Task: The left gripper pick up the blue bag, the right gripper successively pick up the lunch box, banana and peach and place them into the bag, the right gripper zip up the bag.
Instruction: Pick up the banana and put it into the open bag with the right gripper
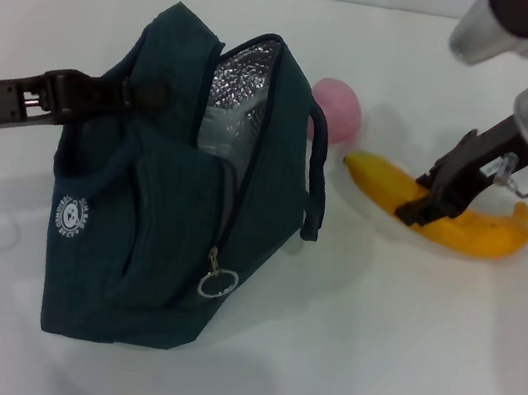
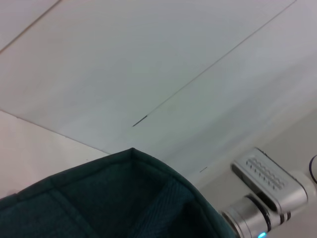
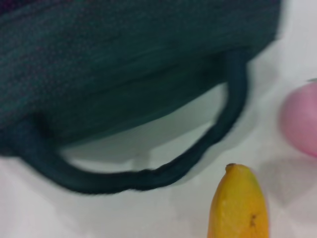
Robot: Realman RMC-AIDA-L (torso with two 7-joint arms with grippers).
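The dark blue-green cloth bag [image 1: 173, 193] sits on the white table [image 1: 369, 357] with its top zip open, so the shiny silver lining shows inside. The left gripper [image 1: 124, 93] reaches in from the left side and is at the bag's top edge, where it seems to hold the cloth or a handle, but I cannot tell how its fingers are set. The lunch box is not out on the table anywhere; it may already be in the bag, but the inside is too dark and hidden to be sure. The long yellow banana [image 1: 444, 212] lies on the table to the right of the bag. The right gripper [image 1: 436, 201] is down on the middle of the banana with its fingers around it, looking like it is grabbing it. The round pink peach [image 1: 340, 109] waits behind the bag, near the banana's tip. So the banana, the peach and the zipping up are all left to do.
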